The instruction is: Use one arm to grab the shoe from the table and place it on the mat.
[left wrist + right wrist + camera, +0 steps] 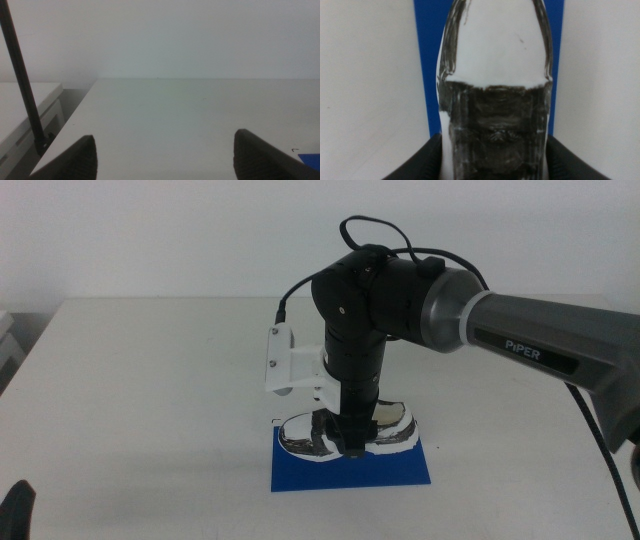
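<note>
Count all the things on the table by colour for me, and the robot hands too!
Blue: 1, the mat
White and black: 1, the shoe, just above the mat
Black robot hands: 2, the right hand around the shoe, the left hand waiting open over the table
Total: 4

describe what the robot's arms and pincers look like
The working arm is bulky and black, with a grey link lettered "PiPER", a white bracket and a black cable looping over the top. Its right pincer has two dark jaws. The left pincer shows two dark, rounded jaws.
</note>
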